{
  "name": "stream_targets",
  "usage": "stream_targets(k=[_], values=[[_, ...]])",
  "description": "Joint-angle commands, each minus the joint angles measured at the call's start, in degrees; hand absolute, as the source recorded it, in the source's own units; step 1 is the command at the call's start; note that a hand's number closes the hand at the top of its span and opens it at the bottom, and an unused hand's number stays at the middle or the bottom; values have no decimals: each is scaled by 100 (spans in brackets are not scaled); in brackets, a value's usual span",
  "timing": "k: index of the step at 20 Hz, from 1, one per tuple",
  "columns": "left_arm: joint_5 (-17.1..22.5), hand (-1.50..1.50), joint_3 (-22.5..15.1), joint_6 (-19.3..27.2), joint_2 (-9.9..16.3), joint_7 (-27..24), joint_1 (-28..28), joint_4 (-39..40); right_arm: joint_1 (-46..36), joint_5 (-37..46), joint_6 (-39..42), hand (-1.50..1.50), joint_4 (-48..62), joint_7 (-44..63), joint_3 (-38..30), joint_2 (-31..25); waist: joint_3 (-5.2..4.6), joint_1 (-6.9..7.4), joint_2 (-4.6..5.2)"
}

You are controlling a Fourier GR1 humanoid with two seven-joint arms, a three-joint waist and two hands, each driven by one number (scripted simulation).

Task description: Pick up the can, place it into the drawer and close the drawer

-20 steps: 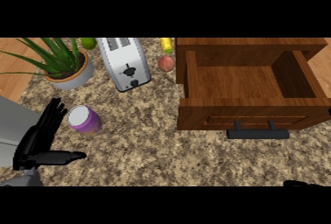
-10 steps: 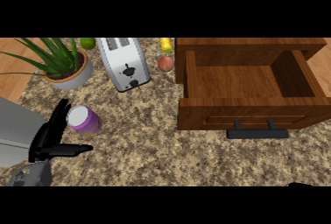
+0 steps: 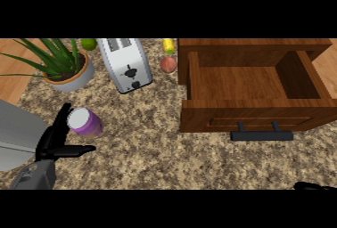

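**Left hand open beside the purple can, wooden drawer standing open**

We look steeply down on a speckled brown and beige stone counter (image 3: 158, 156). The largest thing on it is an open drawer of reddish-brown wood (image 3: 253, 87) at the right; we see its bare inner floor, and a flat black bar handle (image 3: 262, 135) juts from its front panel toward us.

At the upper left stands a spiky green plant in a round grey pot (image 3: 63, 67). Just to its right a long silver toaster (image 3: 125, 64) lies lengthwise on the counter, its two slots at the far end. A light grey block (image 3: 14, 133) fills the left edge.

Our left hand (image 3: 56, 142), black on a grey forearm, comes in from the lower left. Its fingers are straight and point away from us, its thumb sticks out to the right, and it grasps nothing. The fingers lie just beside the left side of a small purple can with a white top (image 3: 84, 122); we cannot tell whether they touch it. The can stands upright on the counter, well apart from the drawer.

Between toaster and drawer sit a small reddish round fruit (image 3: 168, 65) and, beyond it, a yellow item (image 3: 168, 44). A green round fruit (image 3: 88, 43) shows near the plant.

Of our right hand (image 3: 314, 186) only a black sliver shows at the lower right edge; we cannot tell its state.
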Motion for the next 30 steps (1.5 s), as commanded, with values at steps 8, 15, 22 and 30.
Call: stream_targets(k=[8,15,22,30], values=[[-184,-150,85,183,122,-874,-997,1581,-212,-260,213,-150,294,-43,-288,-185,-7,-73,31],[-398,-150,-147,-473,168,-925,-1162,1893,-96,-61,147,-150,-17,-6,-145,-47,-9,-92,35],[-363,150,-133,-776,-9,-1064,-1433,1946,-360,72,96,-150,291,-41,-89,-46,-11,-88,50],[-329,150,-181,-943,-188,-1044,-1628,1749,100,190,109,-150,-163,-164,-103,132,-3,-71,19]])
